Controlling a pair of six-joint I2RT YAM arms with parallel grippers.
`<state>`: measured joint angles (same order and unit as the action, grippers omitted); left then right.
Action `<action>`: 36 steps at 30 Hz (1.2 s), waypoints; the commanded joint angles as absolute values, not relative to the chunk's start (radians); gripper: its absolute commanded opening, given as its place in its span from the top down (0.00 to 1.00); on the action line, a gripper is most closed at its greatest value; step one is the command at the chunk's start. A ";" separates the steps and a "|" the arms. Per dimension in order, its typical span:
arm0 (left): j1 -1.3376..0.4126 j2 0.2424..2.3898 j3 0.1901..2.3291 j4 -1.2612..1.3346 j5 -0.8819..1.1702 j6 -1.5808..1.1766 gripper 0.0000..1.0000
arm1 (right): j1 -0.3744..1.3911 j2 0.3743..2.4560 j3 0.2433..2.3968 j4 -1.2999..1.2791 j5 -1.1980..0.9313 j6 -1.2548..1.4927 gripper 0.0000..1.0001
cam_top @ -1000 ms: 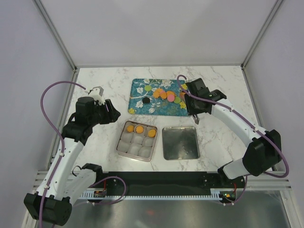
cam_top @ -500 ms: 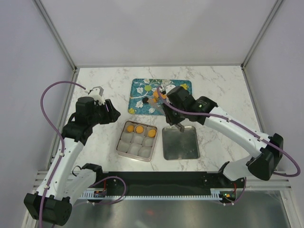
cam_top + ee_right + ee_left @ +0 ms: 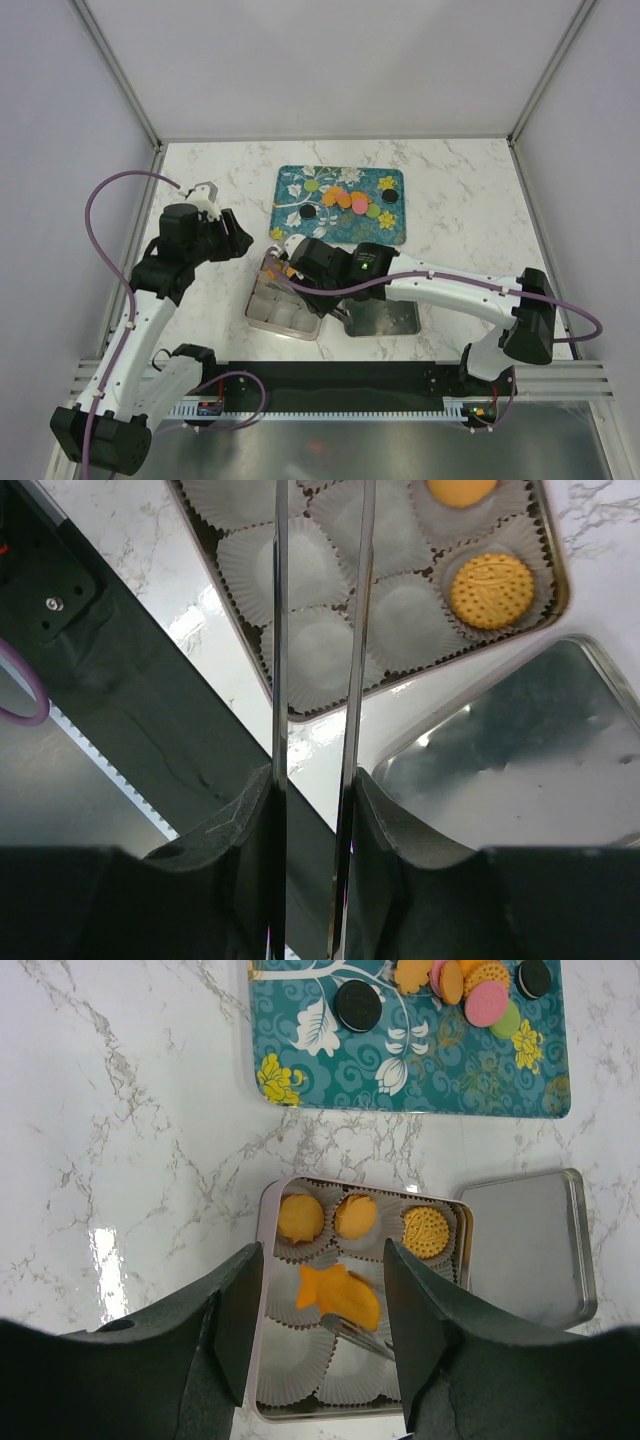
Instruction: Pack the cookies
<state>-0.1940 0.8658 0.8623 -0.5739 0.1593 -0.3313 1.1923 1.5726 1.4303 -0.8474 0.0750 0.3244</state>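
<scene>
Top external view gives you the right arm stretched across the desk (image 3: 470, 180), its right end effector (image 3: 316, 302) hanging over the open tin (image 3: 370, 1187). Your left wrist view shows the thin metal blades closed on an orange cookie (image 3: 338, 1295), which sits tilted above the middle row of white paper cups. From the right wrist view you see only the two long blades running side by side with a narrow gap over the empty cups, and the held cookie is out of that frame.

You have three cookies already in the tin's far row: two plain orange ones (image 3: 300, 1218) (image 3: 355, 1216) and a patterned one (image 3: 426, 1232) in the cup nearest the lid (image 3: 525, 1250). The lid lies just beside the tin on its right, inside face up.

The remaining cookies (image 3: 345, 200) are on the teal tray (image 3: 440, 1070) beyond the tin, mostly orange with pink and green ones bunched together, and two black ones (image 3: 305, 211) (image 3: 388, 197) lie apart from the bunch.

Your left end effector (image 3: 235, 238) hovers left of the tin with its fingers apart and nothing between them.
</scene>
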 commanded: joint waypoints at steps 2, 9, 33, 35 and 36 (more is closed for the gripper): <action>-0.196 0.858 0.861 -0.549 0.146 -0.327 0.41 | 1.226 1.589 1.470 -0.825 0.087 0.342 0.77; -0.196 0.859 0.862 -0.551 0.146 -0.327 0.41 | 1.247 1.635 1.470 -0.819 0.097 0.344 0.76; -0.196 0.856 0.862 -0.551 0.150 -0.327 0.41 | 1.246 1.715 1.514 -0.818 0.155 0.348 0.64; -0.196 0.856 0.862 -0.551 0.150 -0.327 0.41 | 1.247 1.712 1.513 -0.818 0.155 0.348 0.63; -0.198 0.854 0.862 -0.551 0.150 -0.327 0.41 | 1.247 1.707 1.511 -0.818 0.156 0.348 0.61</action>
<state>-0.1940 0.8658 0.8623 -0.5739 0.1593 -0.3313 1.2415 1.7161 1.4677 -0.8452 0.1299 0.3374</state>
